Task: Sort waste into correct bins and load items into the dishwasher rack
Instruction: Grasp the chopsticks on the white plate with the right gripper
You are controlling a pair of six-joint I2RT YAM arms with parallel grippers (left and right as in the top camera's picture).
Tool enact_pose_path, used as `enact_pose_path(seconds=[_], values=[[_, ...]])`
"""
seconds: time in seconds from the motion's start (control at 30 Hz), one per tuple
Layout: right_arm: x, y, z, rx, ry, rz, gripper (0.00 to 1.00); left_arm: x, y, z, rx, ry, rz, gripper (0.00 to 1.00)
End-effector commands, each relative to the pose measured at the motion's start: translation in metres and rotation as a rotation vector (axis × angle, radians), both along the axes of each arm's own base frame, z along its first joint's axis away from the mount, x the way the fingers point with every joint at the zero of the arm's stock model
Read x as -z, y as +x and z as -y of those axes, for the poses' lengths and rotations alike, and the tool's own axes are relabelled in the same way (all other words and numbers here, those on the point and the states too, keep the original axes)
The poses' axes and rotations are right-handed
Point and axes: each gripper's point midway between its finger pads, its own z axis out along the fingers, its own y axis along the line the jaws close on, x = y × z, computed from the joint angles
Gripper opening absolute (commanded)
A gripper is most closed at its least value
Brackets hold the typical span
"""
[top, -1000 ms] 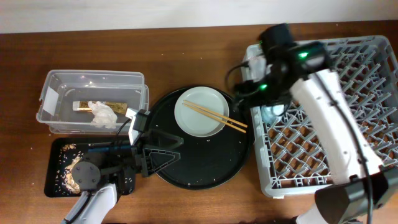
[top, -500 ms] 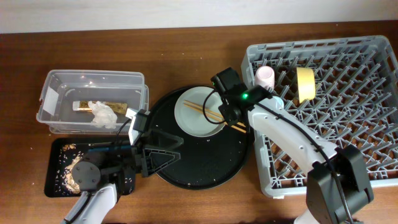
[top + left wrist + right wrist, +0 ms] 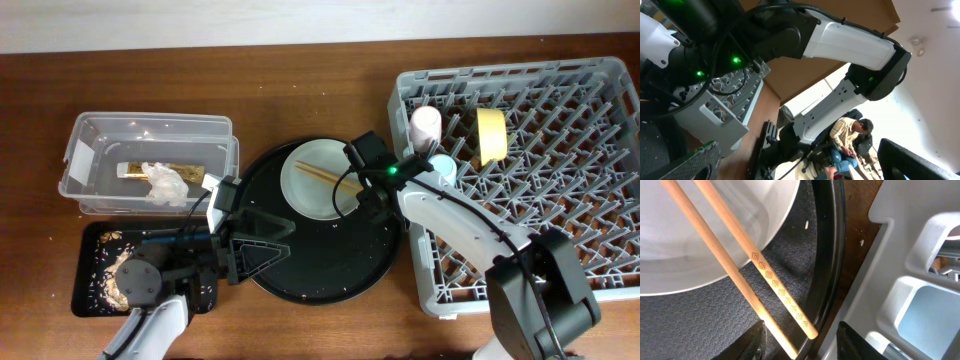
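Two wooden chopsticks lie across the round white plate. My right gripper is open at their right ends. In the right wrist view the chopsticks run down between my open fingers, over the plate. The grey dishwasher rack holds a pink cup, a yellow bowl and a light blue cup. The clear tub holds the white napkin and the wrapper strip. The small black tray holds food scraps. My left gripper is open and empty.
The plate sits on a large round black tray, whose rim lies just left of the rack's wall. The left wrist camera faces up and sideways, showing the rack and my right arm.
My right arm has lowered onto the chopstick ends. The left arm has not moved.
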Motion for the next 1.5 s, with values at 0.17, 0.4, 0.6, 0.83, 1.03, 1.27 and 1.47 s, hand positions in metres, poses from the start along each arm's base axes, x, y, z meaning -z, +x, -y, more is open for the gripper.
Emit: enact_pose_path(seconds=[0.17,0.4,0.6,0.83,1.03,1.27,1.47], values=[[0.015,-0.002,0.000,-0.030,-0.027,-0.034,0.53,-0.004,0.000,-0.001,-0.004,0.002,0.049,0.99],[0.018,-0.013,-0.005,-0.041,0.007,-0.087,0.62,-0.004,0.000,-0.001,-0.004,0.002,0.049,0.99],[0.012,0.011,-0.018,-0.044,0.060,0.014,0.52,-0.004,0.000,-0.001,-0.004,0.002,0.049,0.99],[0.009,0.020,-0.022,-0.110,0.052,0.045,0.43,-0.004,0.000,-0.001,-0.004,0.002,0.049,0.99],[0.014,0.022,0.009,-0.035,0.033,0.007,0.43,-0.004,0.000,-0.001,-0.004,0.002,0.049,0.99],[0.027,0.000,0.004,-0.043,0.097,-0.117,0.43,-0.004,0.000,-0.001,-0.004,0.002,0.049,0.99],[0.029,-0.006,0.001,-0.049,0.121,-0.147,0.42,-0.004,0.000,-0.001,-0.004,0.002,0.049,0.99]])
